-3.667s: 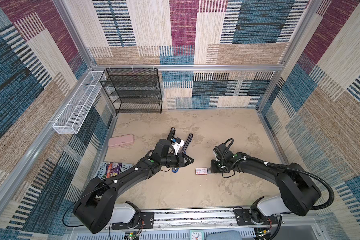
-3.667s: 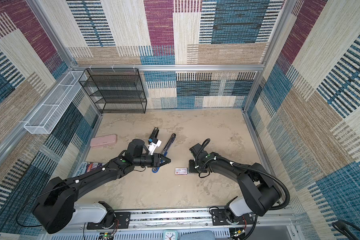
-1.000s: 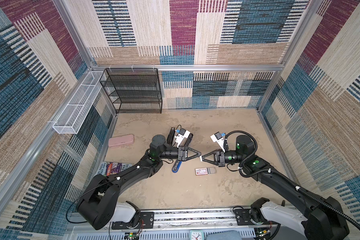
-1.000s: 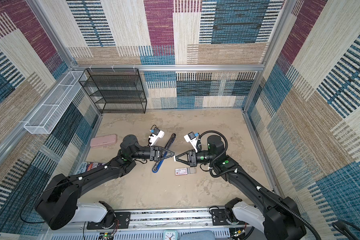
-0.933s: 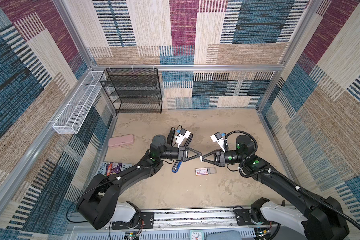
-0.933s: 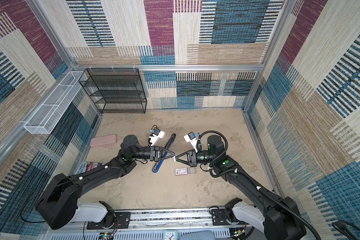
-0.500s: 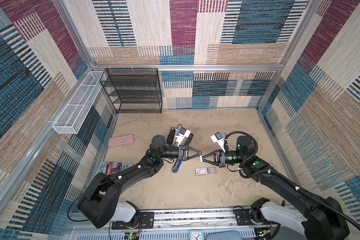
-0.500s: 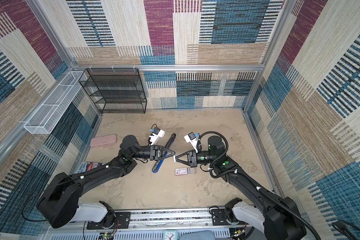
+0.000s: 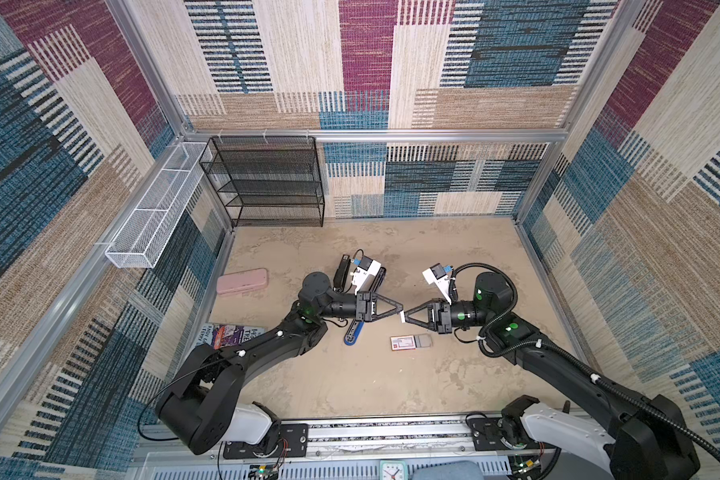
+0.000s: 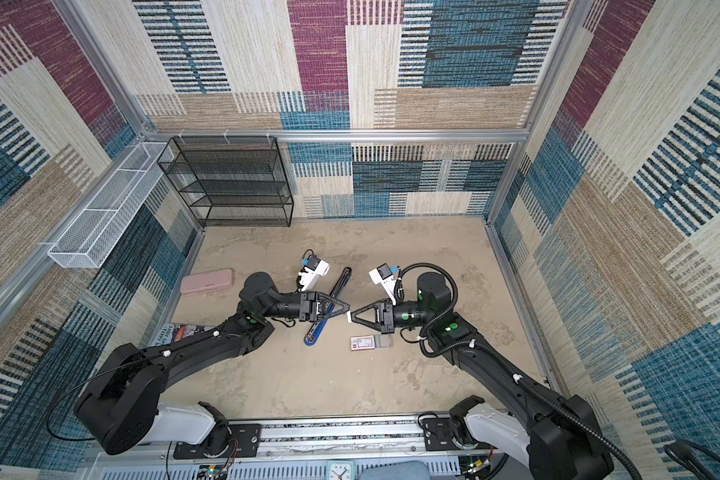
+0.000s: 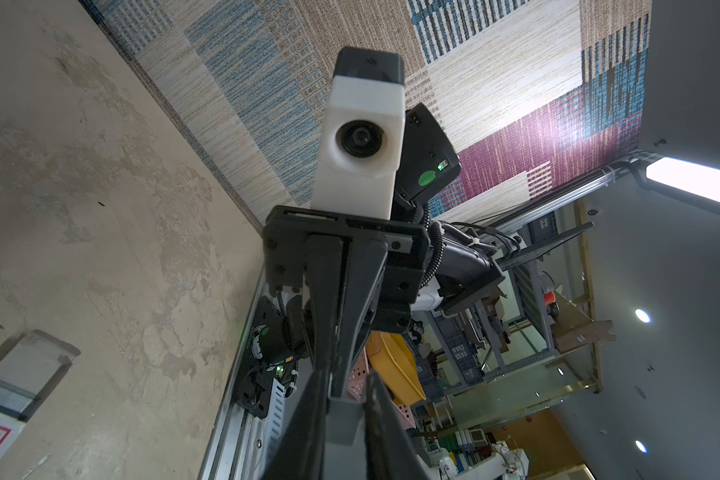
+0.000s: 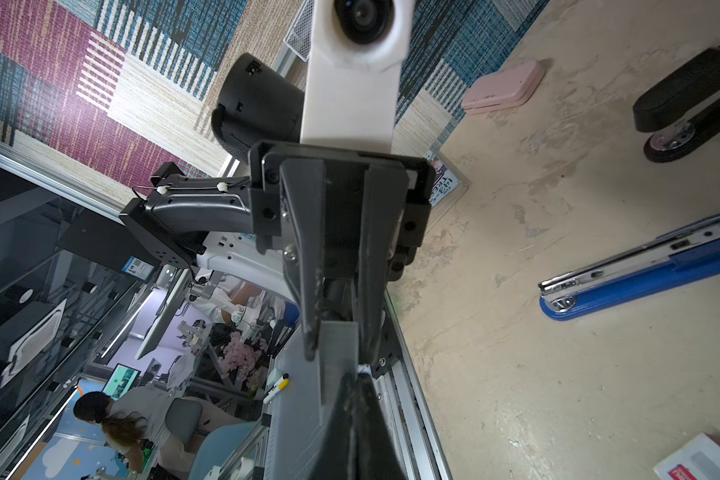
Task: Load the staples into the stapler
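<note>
A short grey strip of staples (image 9: 403,317) hangs in mid-air between my two grippers, which meet tip to tip above the table. My right gripper (image 9: 406,318) is shut on one end of it. My left gripper (image 9: 399,313) is closing on the other end; in the left wrist view the strip (image 11: 346,415) sits between both fingers. The stapler (image 9: 352,332) lies opened flat under the left gripper, with a blue base, a bare metal channel (image 12: 641,257) and a black top. The white staples box (image 9: 403,342) with its grey tray (image 9: 424,340) lies below the right gripper.
A pink oblong case (image 9: 242,280) lies at the left of the table, with a book (image 9: 229,334) nearer the front left. A black mesh shelf (image 9: 267,183) stands at the back left. A white wire basket (image 9: 154,208) hangs on the left wall.
The right arm rose from the table and the left rose higher to meet in mid-air. Over the last second the left jaws have narrowed onto the strip, while the right gripper stayed shut and both arms barely moved.
</note>
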Robot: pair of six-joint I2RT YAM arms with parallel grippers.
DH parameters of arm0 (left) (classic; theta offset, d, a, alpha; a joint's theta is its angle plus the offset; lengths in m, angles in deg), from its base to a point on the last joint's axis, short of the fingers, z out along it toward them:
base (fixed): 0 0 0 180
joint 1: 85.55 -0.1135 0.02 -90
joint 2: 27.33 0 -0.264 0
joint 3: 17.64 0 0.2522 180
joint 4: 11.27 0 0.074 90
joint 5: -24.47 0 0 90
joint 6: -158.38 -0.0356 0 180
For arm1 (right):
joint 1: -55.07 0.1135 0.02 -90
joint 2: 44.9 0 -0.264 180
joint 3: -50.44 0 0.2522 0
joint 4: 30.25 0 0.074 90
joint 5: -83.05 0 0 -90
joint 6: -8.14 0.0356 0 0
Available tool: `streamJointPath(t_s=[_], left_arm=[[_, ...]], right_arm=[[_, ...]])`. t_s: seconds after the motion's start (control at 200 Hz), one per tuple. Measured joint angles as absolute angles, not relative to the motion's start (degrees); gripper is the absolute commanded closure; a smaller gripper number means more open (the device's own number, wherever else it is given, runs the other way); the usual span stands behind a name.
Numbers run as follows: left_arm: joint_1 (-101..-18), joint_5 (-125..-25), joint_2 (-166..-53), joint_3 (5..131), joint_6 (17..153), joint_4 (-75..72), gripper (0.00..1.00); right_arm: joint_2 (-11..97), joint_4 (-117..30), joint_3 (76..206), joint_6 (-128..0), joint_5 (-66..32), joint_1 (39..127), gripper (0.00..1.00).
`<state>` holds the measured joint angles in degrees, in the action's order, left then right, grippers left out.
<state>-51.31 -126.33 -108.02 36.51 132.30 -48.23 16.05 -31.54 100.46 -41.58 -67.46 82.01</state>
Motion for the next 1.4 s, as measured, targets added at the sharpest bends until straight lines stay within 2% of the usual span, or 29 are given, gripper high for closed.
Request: streamJointPath(t_s=[0.195,0.26,0.356,0.471,0.636,0.731,0.866,1.047,1.237,1.402], left_arm=[[-51.3,-126.4,-108.3,36.5,132.7,-48.9,0.87],[-51.3,-126.4,-108.3,36.5,132.7,-49.1,0.87],[-51.3,-126.5,-108.3,36.5,132.7,-49.1,0.88],[-51.6,-126.9,-107.7,36.5,132.1,-48.1,0.88],[-52.5,-125.8,-105.5,37.8,127.3,-39.0,0.88],[-53.1,-123.8,-103.1,40.4,120.6,-27.2,0.88],[-53.3,-114.7,-101.3,48.2,106.8,-4.3,0.87],[-53.3,-96.1,-104.9,56.4,93.4,20.2,0.88],[-53.3,-81.3,-111.7,61.9,88.2,32.4,0.87],[-53.3,-74.7,-119.1,67.4,85.5,37.0,0.87]], right_arm=[[16.1,-31.4,100.5,-41.2,-67.8,82.0,1.0],[16.1,-31.4,100.5,-41.2,-67.8,82.0,0.95],[15.8,-31.7,100.5,-41.3,-67.7,82.0,0.8],[15.1,-32.8,100.6,-41.9,-66.4,81.5,0.73],[13.0,-36.3,100.6,-43.3,-64.7,79.5,0.68],[12.3,-40.7,101.4,-45.7,-61.8,78.6,0.67],[13.5,-48.3,103.7,-49.9,-53.7,78.5,0.67],[15.8,-54.2,103.2,-53.0,-43.1,79.1,0.68],[18.1,-54.1,102.4,-53.5,-35.9,83.3,0.67],[20.4,-52.4,101.0,-53.4,-33.3,84.9,0.68]])
